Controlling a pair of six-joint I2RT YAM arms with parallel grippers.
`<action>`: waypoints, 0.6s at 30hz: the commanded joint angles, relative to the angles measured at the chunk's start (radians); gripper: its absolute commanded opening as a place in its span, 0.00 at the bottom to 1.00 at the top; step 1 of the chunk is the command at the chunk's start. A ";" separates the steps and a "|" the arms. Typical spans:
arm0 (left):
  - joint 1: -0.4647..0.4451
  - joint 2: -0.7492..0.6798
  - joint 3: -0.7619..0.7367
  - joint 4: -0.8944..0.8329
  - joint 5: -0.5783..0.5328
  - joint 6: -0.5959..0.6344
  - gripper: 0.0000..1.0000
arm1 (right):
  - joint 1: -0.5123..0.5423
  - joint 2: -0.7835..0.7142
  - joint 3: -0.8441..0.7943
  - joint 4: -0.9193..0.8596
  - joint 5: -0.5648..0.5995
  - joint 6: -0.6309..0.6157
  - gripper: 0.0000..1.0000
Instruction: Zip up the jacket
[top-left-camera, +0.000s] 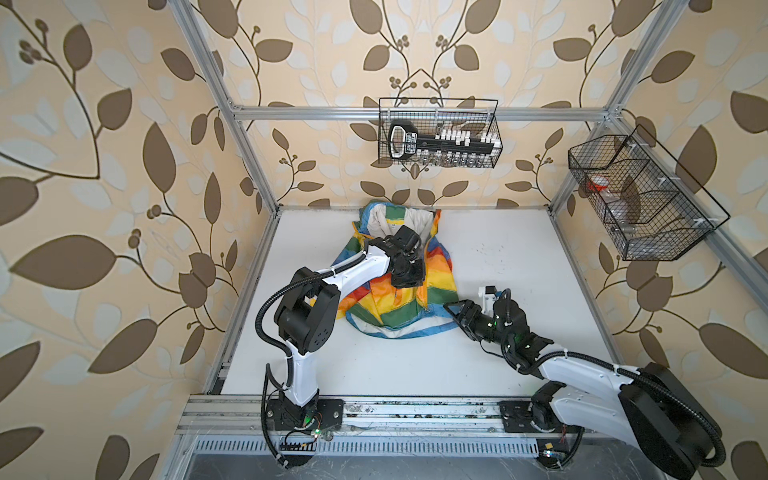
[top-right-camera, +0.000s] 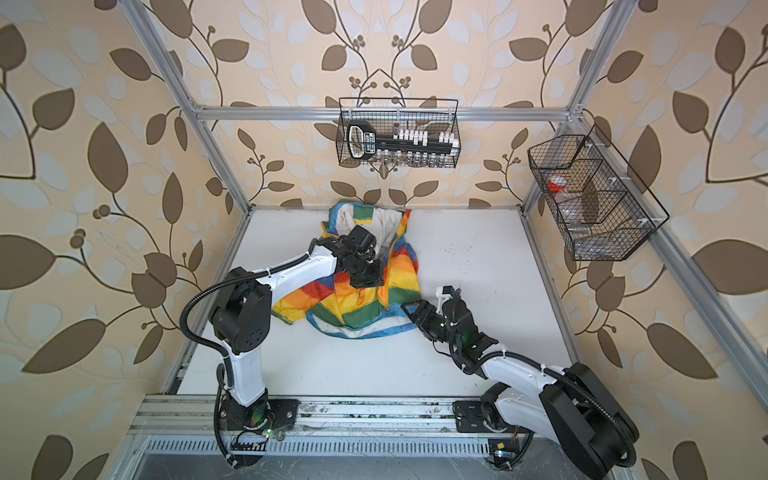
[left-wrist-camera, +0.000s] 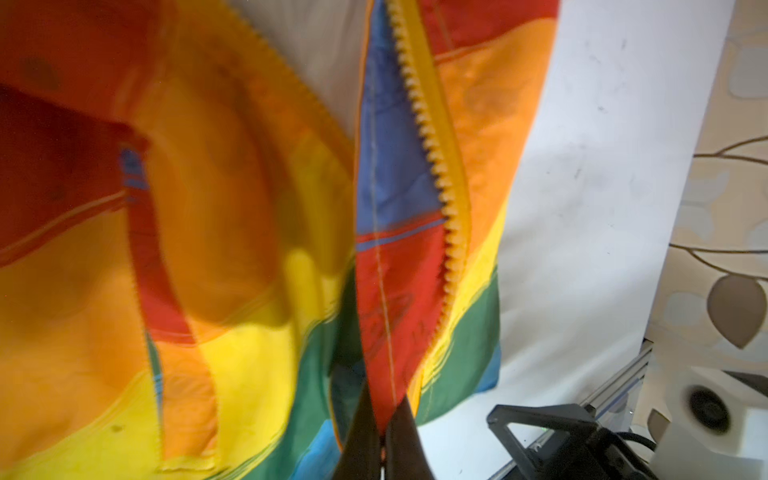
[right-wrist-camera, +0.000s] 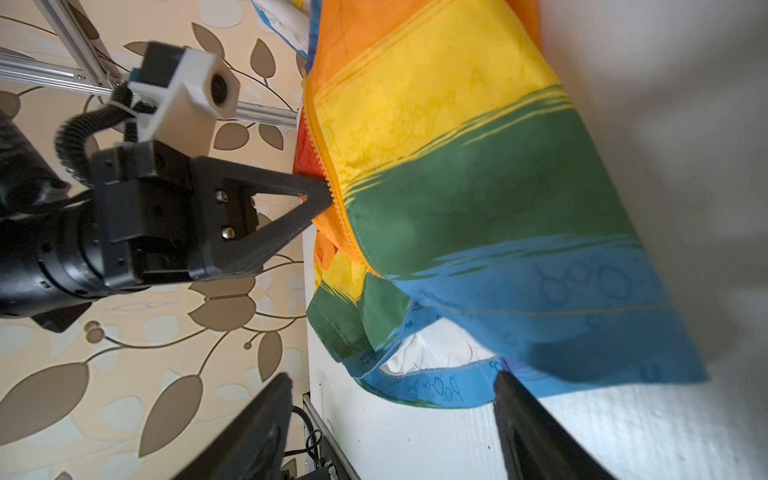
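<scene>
The jacket (top-left-camera: 438, 270) lies centre-back on the tabletop (top-left-camera: 519, 270). Top views hide what wrist views show: my left fingers (right-wrist-camera: 318, 195) pinched shut on its zipper edge (left-wrist-camera: 432, 158); right fingers (top-left-camera: 457, 315) spread wide beside the blue hem (right-wrist-camera: 436, 390), empty.

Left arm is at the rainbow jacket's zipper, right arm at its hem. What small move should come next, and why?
Probably close the right end effector on the blue hem of the thin rainbow-striped jacket: the hem lies between its open jaws, while the left end effector is shut on fabric beside the orange-yellow zipper.
</scene>
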 joint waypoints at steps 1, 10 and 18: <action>0.031 -0.075 -0.030 0.024 -0.025 0.003 0.01 | 0.006 0.050 0.072 0.018 0.023 -0.021 0.74; 0.047 0.010 -0.183 0.371 0.234 -0.047 0.68 | 0.008 0.121 0.137 0.013 -0.006 -0.042 0.72; 0.008 -0.007 -0.233 0.503 0.359 -0.060 0.71 | -0.059 -0.083 0.094 -0.206 0.004 -0.138 0.72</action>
